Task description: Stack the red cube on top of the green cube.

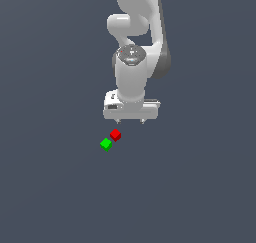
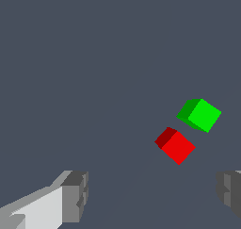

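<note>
Pincer [image 1: 130, 121]: points straight down, fingers spread wide, nothing between them – it holds nothing and hangs clear of both cubes.
Fingertips [image 2: 75, 195]: grey pads, one at each side in the wrist view, a broad bare gap of surface between them.
Arm [image 1: 132, 62]: white, jointed, comes down from the upper edge of the exterior view to the pincer's flat white body.
Red cube [image 1: 115, 135]: tiny, bright red, lies on the counter just below the pincer in the exterior view, slightly toward that view's left of its middle; turned at an angle to the pincer's fingers; not stacked.
Green cube [image 1: 105, 144]: tiny, bright green, same size as the red cube, lies on the counter just beside it – on the side away from the pincer, toward the exterior view's left; in the wrist view a thin strip of surface shows between the two, so they appear close but apart; nothing on top of it.
Counter [image 1: 200, 187]: plain dark grey-blue, flat, fills both views.
</note>
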You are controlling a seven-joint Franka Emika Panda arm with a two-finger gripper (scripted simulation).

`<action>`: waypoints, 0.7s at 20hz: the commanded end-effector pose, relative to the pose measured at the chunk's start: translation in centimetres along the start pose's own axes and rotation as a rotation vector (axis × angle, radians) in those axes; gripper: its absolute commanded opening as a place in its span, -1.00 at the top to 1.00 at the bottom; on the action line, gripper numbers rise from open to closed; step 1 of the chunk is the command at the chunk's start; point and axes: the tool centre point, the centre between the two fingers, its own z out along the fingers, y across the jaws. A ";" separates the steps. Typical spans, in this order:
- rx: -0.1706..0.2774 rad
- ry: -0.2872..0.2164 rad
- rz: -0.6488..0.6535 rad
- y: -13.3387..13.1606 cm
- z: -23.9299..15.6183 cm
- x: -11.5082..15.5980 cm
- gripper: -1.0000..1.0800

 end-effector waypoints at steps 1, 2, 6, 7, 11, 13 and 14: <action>0.000 0.000 0.000 0.0 0.0 0.0 -0.92; 0.000 0.000 0.001 0.0 0.0 0.0 -0.92; 0.000 0.000 0.022 0.2 0.3 0.0 -0.92; 0.000 0.001 0.032 0.3 0.4 0.0 -0.92; 0.000 0.002 0.089 0.9 1.2 0.1 -0.92; 0.000 0.002 0.128 1.4 1.7 0.1 -0.92; -0.001 0.003 0.151 1.6 2.0 0.1 -0.92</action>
